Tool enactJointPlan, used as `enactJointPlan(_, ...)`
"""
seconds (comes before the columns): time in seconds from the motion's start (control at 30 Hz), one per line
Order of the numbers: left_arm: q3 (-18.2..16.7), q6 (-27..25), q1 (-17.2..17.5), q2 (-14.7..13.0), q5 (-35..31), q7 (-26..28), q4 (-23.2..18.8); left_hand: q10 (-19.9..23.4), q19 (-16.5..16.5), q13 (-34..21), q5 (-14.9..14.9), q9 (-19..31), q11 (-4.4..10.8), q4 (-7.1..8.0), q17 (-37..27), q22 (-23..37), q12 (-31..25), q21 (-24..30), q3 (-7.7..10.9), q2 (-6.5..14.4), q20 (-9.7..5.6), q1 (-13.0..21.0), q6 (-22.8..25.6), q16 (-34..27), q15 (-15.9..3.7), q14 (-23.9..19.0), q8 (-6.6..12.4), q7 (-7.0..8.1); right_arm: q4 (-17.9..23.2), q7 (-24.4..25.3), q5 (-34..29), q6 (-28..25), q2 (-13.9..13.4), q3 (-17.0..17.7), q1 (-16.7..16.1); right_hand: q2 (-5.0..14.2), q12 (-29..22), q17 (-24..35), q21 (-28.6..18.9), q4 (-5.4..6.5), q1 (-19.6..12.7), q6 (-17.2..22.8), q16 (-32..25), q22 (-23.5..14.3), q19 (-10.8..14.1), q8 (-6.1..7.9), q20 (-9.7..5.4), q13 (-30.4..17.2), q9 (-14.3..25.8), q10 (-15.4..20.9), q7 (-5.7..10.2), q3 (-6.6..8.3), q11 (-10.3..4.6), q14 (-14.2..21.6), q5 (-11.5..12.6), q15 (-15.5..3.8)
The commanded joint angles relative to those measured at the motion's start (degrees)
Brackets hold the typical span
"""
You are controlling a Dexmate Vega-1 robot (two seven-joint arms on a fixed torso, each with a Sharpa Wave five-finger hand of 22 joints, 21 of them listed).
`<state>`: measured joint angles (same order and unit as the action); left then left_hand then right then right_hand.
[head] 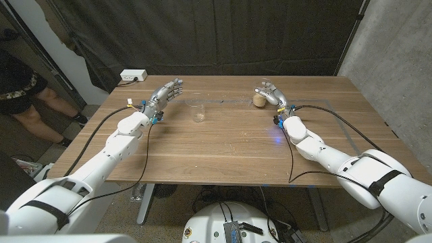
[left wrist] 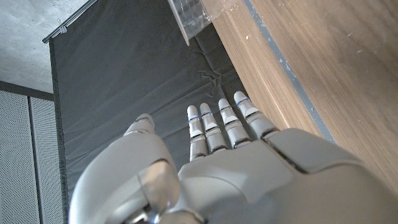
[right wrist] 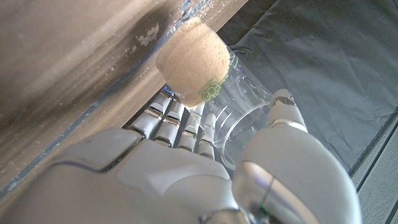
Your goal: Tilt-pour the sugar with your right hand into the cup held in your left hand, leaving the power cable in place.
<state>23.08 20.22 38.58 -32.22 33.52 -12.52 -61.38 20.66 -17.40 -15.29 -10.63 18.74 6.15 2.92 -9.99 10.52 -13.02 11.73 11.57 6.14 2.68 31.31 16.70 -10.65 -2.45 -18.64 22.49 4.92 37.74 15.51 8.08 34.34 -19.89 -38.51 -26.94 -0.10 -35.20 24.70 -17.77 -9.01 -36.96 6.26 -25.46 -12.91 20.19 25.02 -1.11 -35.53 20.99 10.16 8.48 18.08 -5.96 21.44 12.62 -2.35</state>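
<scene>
From my station I see the small clear empty cup (head: 198, 113) standing alone mid-surface toward the far edge of the wooden surface (head: 223, 148). My left robot hand (head: 166, 92) hangs open beside it, fingers apart. My right robot hand (head: 268, 94) grips the clear plastic sugar-filled cup (right wrist: 194, 68) near the far edge. A white power strip (head: 133, 75) sits at the far left corner.

white power strip (head: 133, 75), person's legs (head: 42, 108), dark curtain (head: 202, 34)

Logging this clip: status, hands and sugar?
Left hand open beside empty cup, not holding. Right hand around sugar cup, grip unclear. Nothing poured. Path clear.
</scene>
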Motion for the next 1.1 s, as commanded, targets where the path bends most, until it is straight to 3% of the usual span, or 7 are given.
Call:
enactJointPlan(0.03,-0.4,-0.4,1.2,-0.4,0.3,0.6,-1.4,0.6,-0.5,-0.3,-0.2,0.2,0.24,0.04,-0.3,0.1,-0.3,0.4,0.44,-0.2,-0.09,0.4,0.6,-0.3,-5.00,-0.3,-0.21,-0.09,12.6,-1.4,1.4,-6.0,-4.8,3.0,-4.2,-0.24,-1.9,1.8,-0.7,-0.21,-1.8,1.5,-1.9,-0.2,1.6,1.36,-0.04,-1.6,1.0,2.0,0.30,-0.86,-0.17,2.0,-0.1,-9.89)
enactJointPlan(0.13,-0.4,-0.5,1.5,-0.4,0.3,0.8,-1.8,0.5,-0.5,-0.3,-0.2,0.2,0.00,0.01,-0.3,0.1,-0.3,0.4,0.45,-0.2,-0.07,0.5,0.5,-0.3,-5.04,-0.4,-0.25,-0.11,15.1,-2.7,2.1,-7.2,-5.9,3.8,-4.9,-0.37,-4.4,4.1,-1.3,-0.17,-3.3,2.5,-4.2,-0.4,2.9,2.80,-0.38,-3.3,2.0,4.5,0.35,-1.73,-0.27,4.3,-0.2,-10.19)
enactJointPlan(0.4,-0.6,-0.9,2.5,-1.0,0.3,1.6,-3.2,0.7,-0.6,-0.4,-0.2,0.3,0.21,-0.01,-0.3,0.2,-0.3,0.5,0.45,-0.2,0.26,0.4,0.4,-0.4,-5.18,-0.5,-0.31,0.10,19.2,-4.2,3.4,-9.4,-7.7,5.7,-6.6,-0.53,-6.3,6.1,-1.9,-0.27,-4.9,3.5,-6.2,-0.5,4.2,4.07,-0.73,-4.6,2.9,6.7,0.28,-2.30,-0.84,6.3,-0.2,-10.51)
enactJointPlan(1.1,-0.6,-1.1,3.4,-1.6,0.3,1.5,-4.2,0.6,-0.8,-0.5,-0.2,0.3,0.16,-0.23,-0.3,0.2,-0.2,0.5,0.40,-0.6,0.20,0.5,0.4,-0.3,-5.15,-0.5,-0.39,0.11,20.2,-8.9,8.8,-9.3,-7.9,9.4,-7.7,-0.40,-8.4,7.4,-2.6,0.29,-5.9,5.8,-6.7,-0.7,5.7,6.14,-0.98,-6.4,4.1,8.7,-0.05,-2.52,-0.77,9.3,-0.4,-10.79)
